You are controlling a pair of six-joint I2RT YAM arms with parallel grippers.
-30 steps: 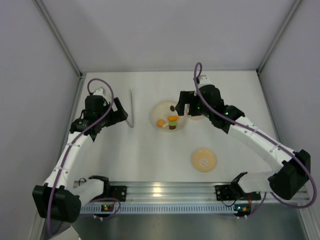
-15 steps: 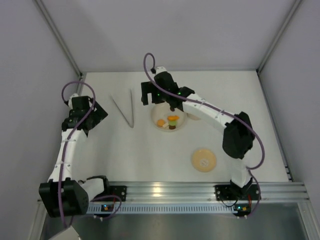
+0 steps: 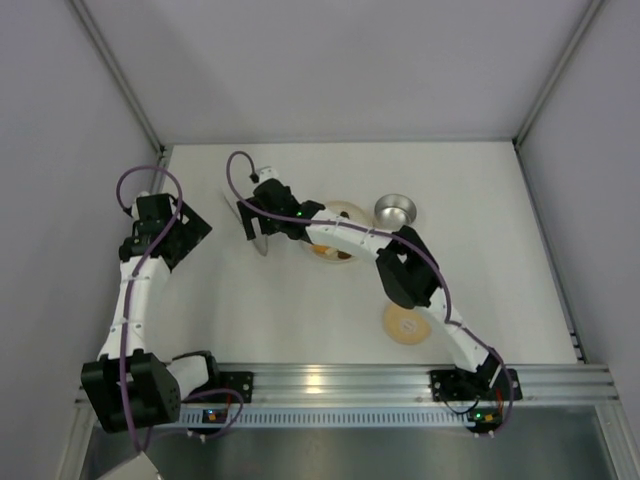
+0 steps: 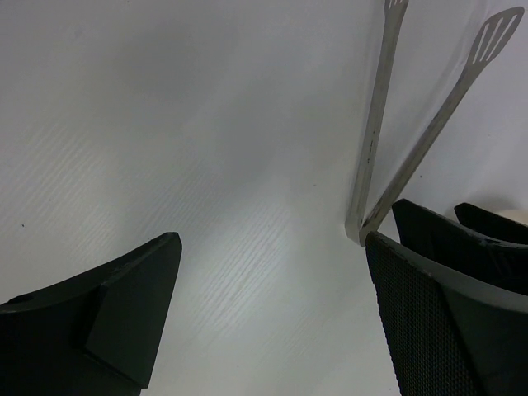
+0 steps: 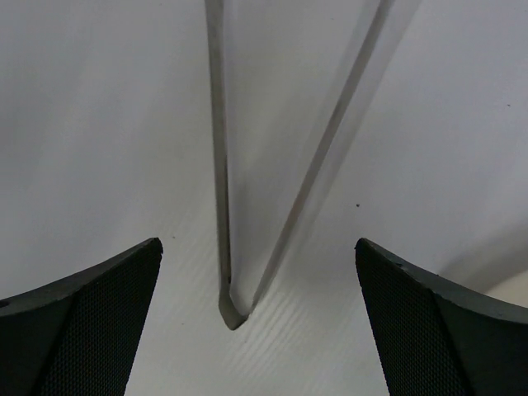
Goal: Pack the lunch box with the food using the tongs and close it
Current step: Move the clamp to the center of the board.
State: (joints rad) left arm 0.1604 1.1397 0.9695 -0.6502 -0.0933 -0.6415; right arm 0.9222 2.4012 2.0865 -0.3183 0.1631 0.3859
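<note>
Hovering with my right end effector (image 5: 257, 247) spread wide over the hinged end of the tongs (image 5: 216, 124) on the tabletop (image 3: 300, 310), I had gripped nothing. The food (image 3: 322, 250) lay on the plate (image 3: 352, 211), and the lunch box (image 3: 396, 210) looked empty, its lid (image 3: 407, 322) well apart.

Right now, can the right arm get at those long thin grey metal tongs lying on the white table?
Probably yes. The right gripper hangs right above the grey metal tongs, jaws wide open, with the tongs' joined end lying between them. Nothing on the white table there blocks the way.
</note>
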